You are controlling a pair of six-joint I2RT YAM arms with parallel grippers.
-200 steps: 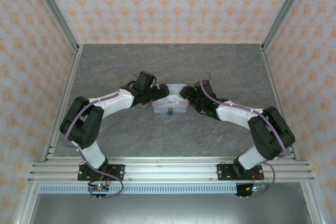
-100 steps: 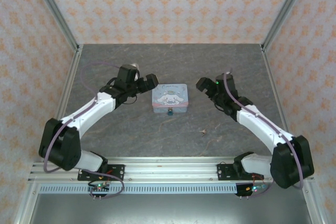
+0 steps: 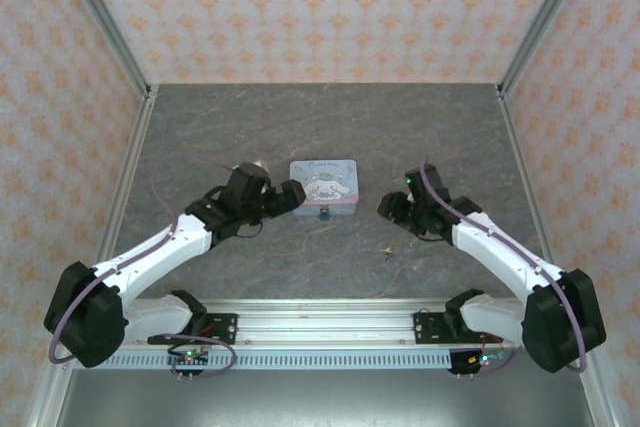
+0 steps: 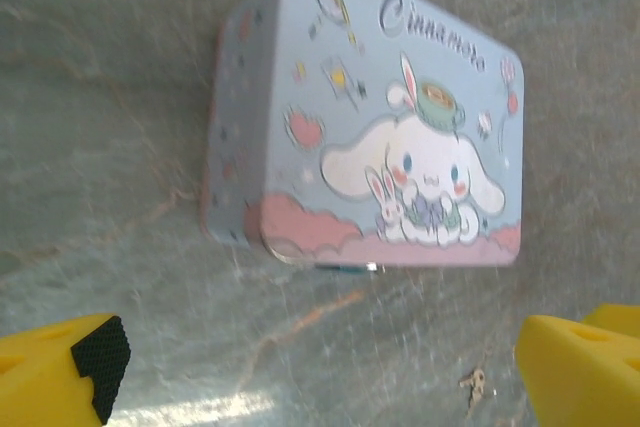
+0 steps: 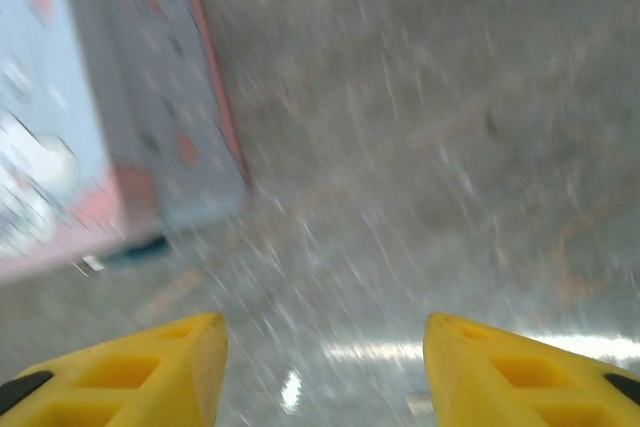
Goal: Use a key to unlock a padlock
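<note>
Risk: the flat, thin key may skid or flick away when pinched; a low approach could nudge the tin
Left gripper: jaws wide, empty, arm raised beside the tin's left side
Right gripper: fingers parted, empty, elbow bent, beyond the key
Padlock: at the tin's near side, mid-table
Key: loose, nearer the table's front edge

padlock: tiny, blue body, hanging from the clasp on the near side of the pastel tin, approx mid-edge. in the left wrist view it's peeking out as a teal sliver w/ a bit of metal; shackle state too small to tell. key: tiny, thin, pale brassy, lying flat on bare table, apart from the padlock, nearer & to its right.
</note>
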